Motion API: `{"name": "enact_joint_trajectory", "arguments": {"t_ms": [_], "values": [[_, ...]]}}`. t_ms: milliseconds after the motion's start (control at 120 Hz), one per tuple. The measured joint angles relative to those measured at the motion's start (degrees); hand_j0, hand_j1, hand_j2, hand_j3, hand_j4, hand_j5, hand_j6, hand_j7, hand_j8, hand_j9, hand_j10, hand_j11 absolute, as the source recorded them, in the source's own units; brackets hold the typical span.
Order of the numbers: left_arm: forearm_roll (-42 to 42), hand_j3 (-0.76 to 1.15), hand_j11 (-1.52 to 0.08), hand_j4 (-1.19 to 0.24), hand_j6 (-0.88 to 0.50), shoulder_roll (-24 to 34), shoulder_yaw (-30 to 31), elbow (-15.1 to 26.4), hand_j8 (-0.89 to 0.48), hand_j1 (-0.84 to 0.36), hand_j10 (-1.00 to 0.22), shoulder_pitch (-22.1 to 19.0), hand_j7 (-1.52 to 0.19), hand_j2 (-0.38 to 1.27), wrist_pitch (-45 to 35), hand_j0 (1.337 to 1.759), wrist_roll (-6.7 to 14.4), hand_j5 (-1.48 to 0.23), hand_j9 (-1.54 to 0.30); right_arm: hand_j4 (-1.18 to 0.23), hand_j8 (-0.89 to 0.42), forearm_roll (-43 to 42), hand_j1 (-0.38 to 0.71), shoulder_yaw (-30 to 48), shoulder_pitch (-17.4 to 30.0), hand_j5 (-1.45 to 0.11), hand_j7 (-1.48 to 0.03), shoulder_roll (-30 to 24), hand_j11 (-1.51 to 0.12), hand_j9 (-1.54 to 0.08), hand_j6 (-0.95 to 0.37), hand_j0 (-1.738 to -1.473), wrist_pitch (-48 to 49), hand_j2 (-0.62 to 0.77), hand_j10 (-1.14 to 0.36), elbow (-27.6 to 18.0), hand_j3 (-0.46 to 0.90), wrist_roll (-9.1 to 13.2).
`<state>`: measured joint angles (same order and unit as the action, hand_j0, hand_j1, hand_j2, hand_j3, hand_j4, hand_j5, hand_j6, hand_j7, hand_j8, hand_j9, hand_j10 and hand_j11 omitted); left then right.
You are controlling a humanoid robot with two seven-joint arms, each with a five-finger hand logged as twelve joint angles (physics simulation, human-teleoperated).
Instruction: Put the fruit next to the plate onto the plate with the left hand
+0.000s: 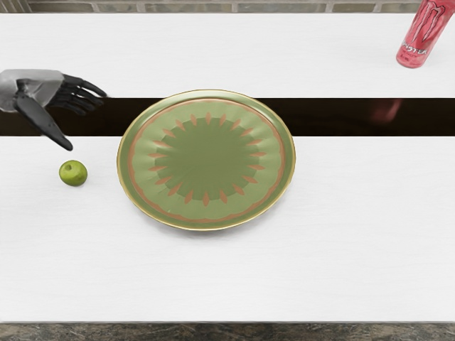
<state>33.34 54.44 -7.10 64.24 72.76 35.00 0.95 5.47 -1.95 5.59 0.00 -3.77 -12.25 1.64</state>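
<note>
Small round green apple sits at left beside the green-and-gold plate; left hand hovers above, fingers apart, empty — descend to the apple's left side, wrap gently.

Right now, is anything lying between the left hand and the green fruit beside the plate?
No. In the head view, only bare white table shows between the left hand and the green fruit; the plate sits off to the side.
</note>
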Motion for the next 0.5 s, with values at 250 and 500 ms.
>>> {"name": "enact_joint_trajectory", "arguments": {"t_ms": [250,500], "values": [[0.0,0.0,-0.33,-0.25,-0.26,1.2,-0.3,2.2,-0.25,0.05,-0.25,1.8,-0.33,0.05,0.0,1.658,11.4,-0.33,-0.33,-0.03,-0.03,0.0,-0.31,0.0,-0.3,-0.04,-0.04,0.0,-0.04,-0.04,-0.03,-1.658,0.0,-0.01,-0.03,-0.1,0.0,0.1],[15.3,0.0,-0.33,-0.26,-0.26,6.7,-2.0,24.0,-0.26,0.05,-0.25,1.7,-0.33,0.05,0.0,1.658,32.0,-0.33,-0.33,-0.03,-0.03,0.0,-0.31,0.0,-0.7,-0.04,-0.04,0.0,-0.04,-0.04,-0.03,-1.658,0.0,-0.01,-0.03,-0.3,0.0,0.0]]}}
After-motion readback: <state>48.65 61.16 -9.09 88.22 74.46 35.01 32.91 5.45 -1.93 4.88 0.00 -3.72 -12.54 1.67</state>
